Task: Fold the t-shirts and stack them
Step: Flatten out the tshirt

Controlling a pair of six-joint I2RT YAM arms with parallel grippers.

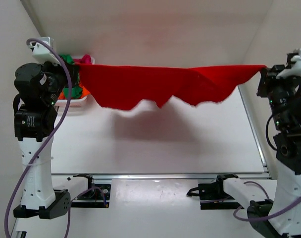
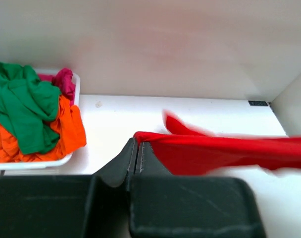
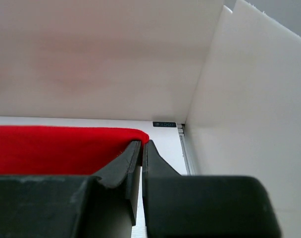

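Observation:
A red t-shirt (image 1: 155,85) hangs stretched in the air across the back of the table, its lower edge ragged and loose. My left gripper (image 1: 77,69) is shut on its left end; the left wrist view shows the red t-shirt (image 2: 229,151) pinched at the left gripper (image 2: 137,141) tips. My right gripper (image 1: 262,72) is shut on the right end; in the right wrist view the red t-shirt (image 3: 56,148) runs left from the right gripper (image 3: 142,144). Green (image 2: 24,106), orange (image 2: 66,131) and pink (image 2: 65,82) t-shirts lie heaped in a white basket (image 2: 36,162).
The white basket (image 1: 74,100) sits at the back left, half hidden behind my left arm. White walls close in the back and both sides. A metal rail (image 1: 252,131) runs along the table's right edge.

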